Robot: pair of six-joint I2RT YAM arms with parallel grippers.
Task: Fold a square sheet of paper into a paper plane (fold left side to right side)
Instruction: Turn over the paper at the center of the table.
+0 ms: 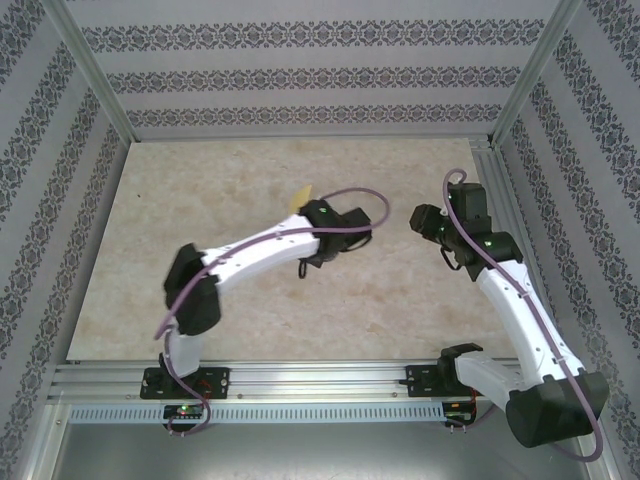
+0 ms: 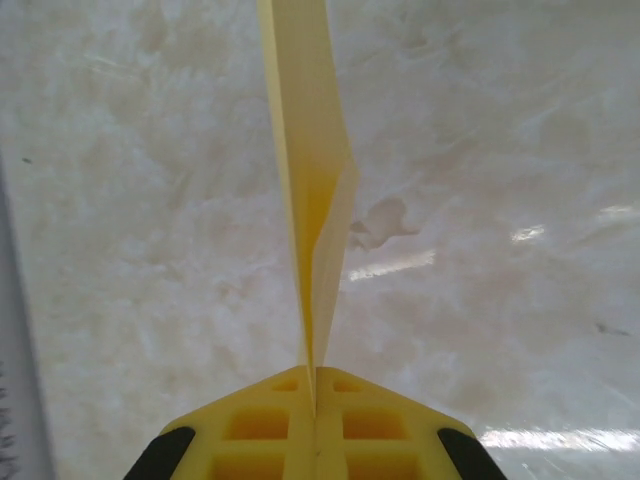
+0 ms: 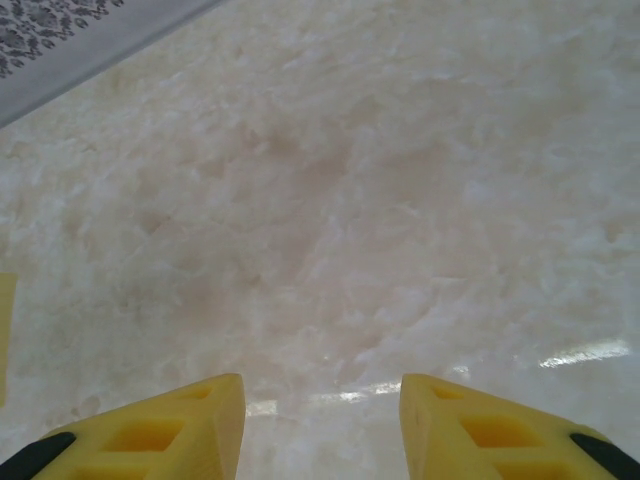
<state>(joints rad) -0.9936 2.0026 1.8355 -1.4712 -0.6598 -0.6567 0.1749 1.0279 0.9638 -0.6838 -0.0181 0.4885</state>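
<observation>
Paper (image 2: 315,170) of a yellow-orange colour, folded into a narrow layered strip, is pinched in the left gripper (image 2: 315,388); the two yellow fingers (image 2: 262,425) are pressed together with the sheet's near end caught in the seam between them; from there the paper runs straight away from the hand, edge-on to the wrist camera, widening a little at a kink partway along and passing out of the top of that view; it hangs above the marbled tabletop (image 2: 500,150) rather than lying on it, though how high cannot be told; in the top external view a pale yellow tip (image 1: 300,196) pokes out just past the left wrist, pointing toward the back wall, about mid-table; the right gripper (image 3: 320,390) is spread, its yellow fingers (image 3: 200,415) standing well apart with bare tabletop between them and nothing held; seen from above it sits to the right of the left wrist, apart from the paper and facing it; a thin yellow sliver (image 3: 5,330) shows at the left edge of the right wrist view, too little to identify.
</observation>
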